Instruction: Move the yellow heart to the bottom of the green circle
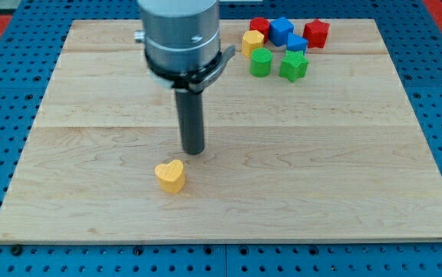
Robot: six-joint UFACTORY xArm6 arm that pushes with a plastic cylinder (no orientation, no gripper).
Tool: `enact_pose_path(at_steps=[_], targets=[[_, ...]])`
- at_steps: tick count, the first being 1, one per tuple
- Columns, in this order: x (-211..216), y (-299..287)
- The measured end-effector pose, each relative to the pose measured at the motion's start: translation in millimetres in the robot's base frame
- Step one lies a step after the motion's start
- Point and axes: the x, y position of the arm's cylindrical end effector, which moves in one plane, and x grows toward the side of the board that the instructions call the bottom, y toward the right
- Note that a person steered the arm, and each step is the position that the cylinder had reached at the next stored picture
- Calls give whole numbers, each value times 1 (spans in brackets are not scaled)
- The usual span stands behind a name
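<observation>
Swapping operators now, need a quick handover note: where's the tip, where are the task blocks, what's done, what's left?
My tip: on the wooden board, just above and to the view's right of the yellow heart block, a small gap between them.
The yellow heart block: alone, lower centre-left of the board.
Green circle block: in the cluster at the view's top right, beside a green star-like block, with a second yellow block, red and blue blocks behind.
Done: nothing visible; the heart is far from the circle.
Left: push the heart up and right, to just below the green circle.
</observation>
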Motion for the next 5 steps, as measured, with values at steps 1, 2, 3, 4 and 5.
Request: enact_pose_path(at_steps=[1,2,3,4,5], targets=[[44,-37],[42,-62],[57,-102],[92,-88],[99,-42]])
